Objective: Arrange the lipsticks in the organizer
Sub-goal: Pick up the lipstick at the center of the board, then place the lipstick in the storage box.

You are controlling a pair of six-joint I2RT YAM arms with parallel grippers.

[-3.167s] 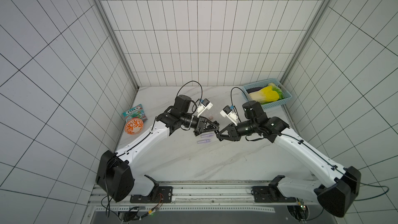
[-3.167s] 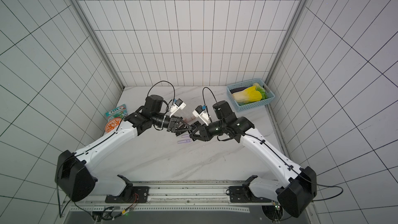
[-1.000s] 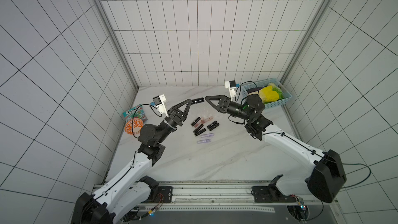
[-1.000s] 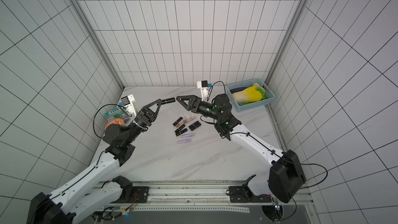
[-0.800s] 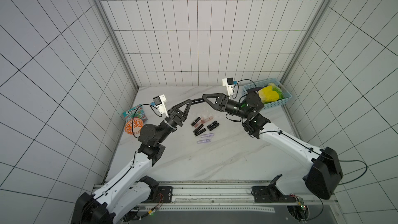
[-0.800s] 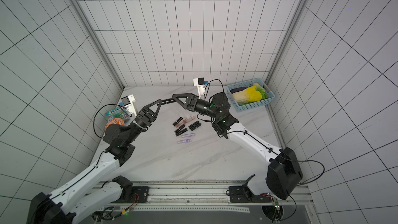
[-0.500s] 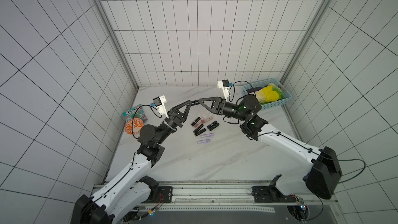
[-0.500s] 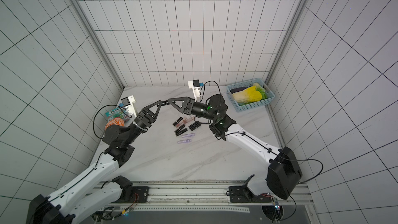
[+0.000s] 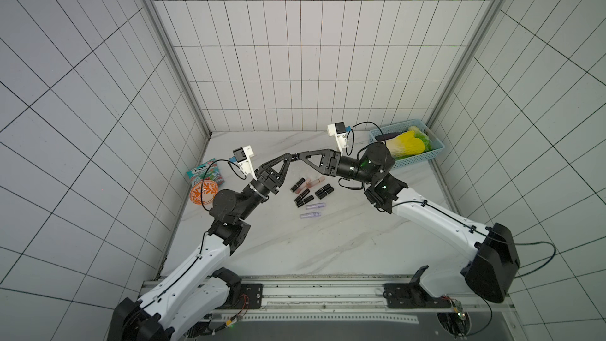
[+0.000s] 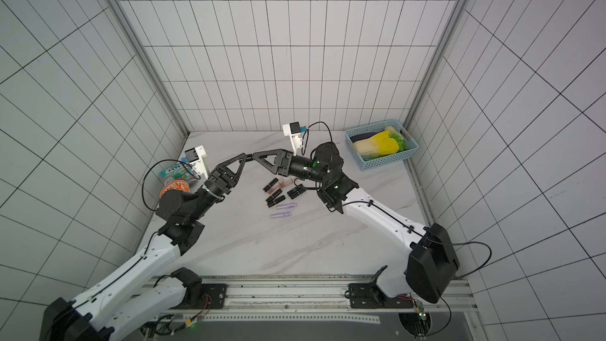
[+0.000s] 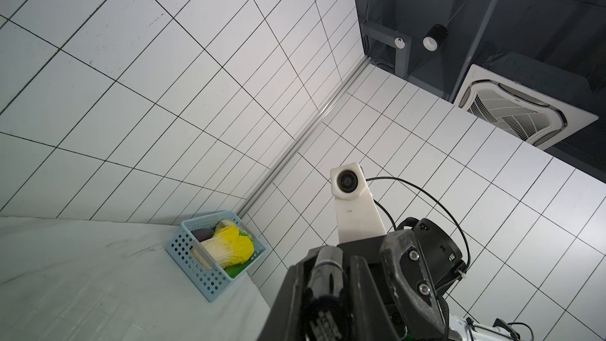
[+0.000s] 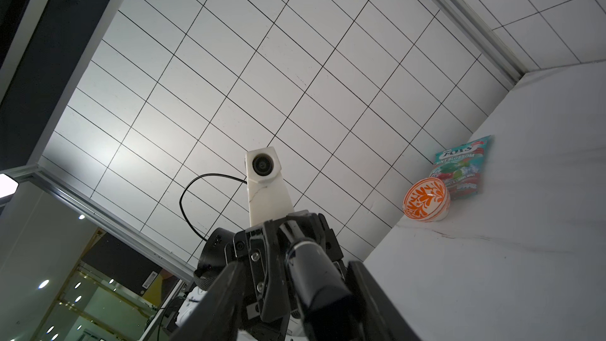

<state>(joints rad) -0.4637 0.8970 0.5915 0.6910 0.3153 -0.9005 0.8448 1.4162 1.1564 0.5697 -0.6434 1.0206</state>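
The left jaws clamp a black lipstick (image 11: 326, 270), held up above the counter (image 9: 328, 244). The right jaws straddle its free end; whether they grip it cannot be told. The other lipsticks (image 9: 324, 190) lie loose on the counter below.

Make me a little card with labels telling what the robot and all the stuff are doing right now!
left fingers: shut on a black lipstick, up in the air
right fingers: around that same lipstick; grip unclear
other lipsticks: lying loose on the table; black, pink, two lilac
organizer: can't spot it
basket: blue, far corner, holds a cabbage
bowl: orange, beside a packet
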